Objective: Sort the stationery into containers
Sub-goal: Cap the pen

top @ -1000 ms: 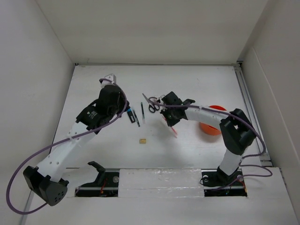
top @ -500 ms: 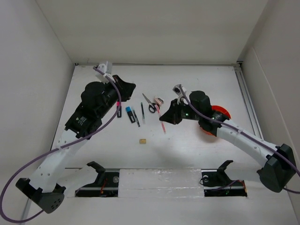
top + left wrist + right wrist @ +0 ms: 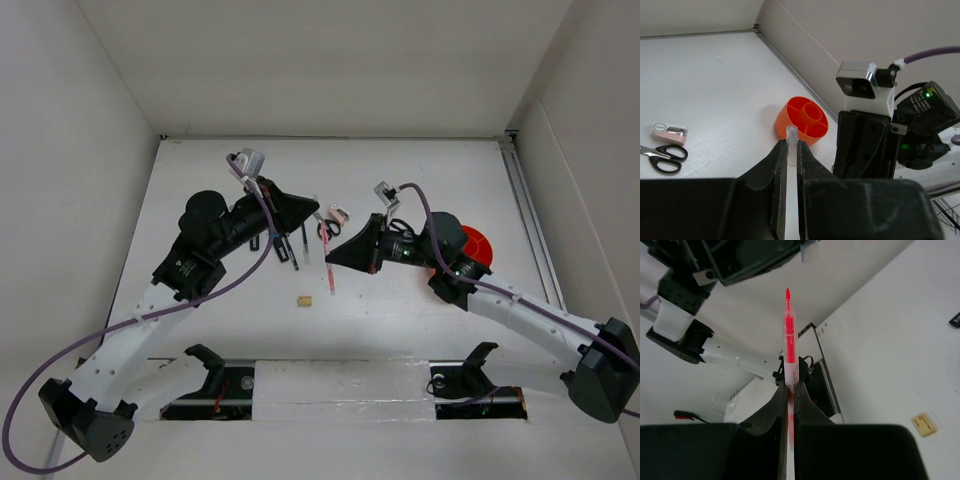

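clear tube [image 3: 791, 134]: lower length buried between fingers of the left gripper [image 3: 792, 147]; its kind unclear.
red-orange pen [image 3: 788, 330]: rear end hidden inside the right gripper [image 3: 790, 386].
scissors [image 3: 669, 152]: blades cut by the frame edge, left of the left gripper.
orange cup [image 3: 476, 245]: partly covered behind the right gripper.

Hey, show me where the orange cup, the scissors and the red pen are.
orange cup [image 3: 780, 124]: left wrist view, on its outer wall.
scissors [image 3: 665, 158]: left wrist view, on the black handles.
red pen [image 3: 789, 330]: right wrist view, on the barrel above the gripping fingers.
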Available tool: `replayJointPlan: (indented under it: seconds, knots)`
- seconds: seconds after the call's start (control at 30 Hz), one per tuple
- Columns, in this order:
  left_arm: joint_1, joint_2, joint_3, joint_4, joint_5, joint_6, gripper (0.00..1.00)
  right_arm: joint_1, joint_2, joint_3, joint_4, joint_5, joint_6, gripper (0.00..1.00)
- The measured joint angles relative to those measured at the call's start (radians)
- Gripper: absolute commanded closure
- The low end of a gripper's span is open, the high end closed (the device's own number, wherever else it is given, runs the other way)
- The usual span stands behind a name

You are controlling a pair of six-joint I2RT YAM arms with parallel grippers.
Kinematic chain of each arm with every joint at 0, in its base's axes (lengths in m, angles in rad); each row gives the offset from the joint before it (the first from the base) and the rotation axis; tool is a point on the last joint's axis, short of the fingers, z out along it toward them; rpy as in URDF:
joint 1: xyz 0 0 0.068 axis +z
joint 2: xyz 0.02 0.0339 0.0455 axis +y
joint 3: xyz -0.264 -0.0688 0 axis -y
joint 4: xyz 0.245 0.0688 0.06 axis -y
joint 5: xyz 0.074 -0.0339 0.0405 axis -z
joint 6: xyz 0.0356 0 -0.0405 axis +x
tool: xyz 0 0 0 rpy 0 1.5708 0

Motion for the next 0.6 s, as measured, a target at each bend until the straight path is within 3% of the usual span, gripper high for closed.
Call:
replayJointPlan:
  seconds: [0.2, 0.6]
  knots:
    - [0.000, -0.009, -0.017, 0.041, 0.060, -0.004, 1.00, 0.000, 0.023, -0.006, 0.129, -0.010, 0.074, 1.00]
    - [0.000, -0.060, -0.032, 0.074, 0.060, -0.007, 1.00, 0.033, 0.042, -0.029, 0.226, -0.015, 0.121, 1.00]
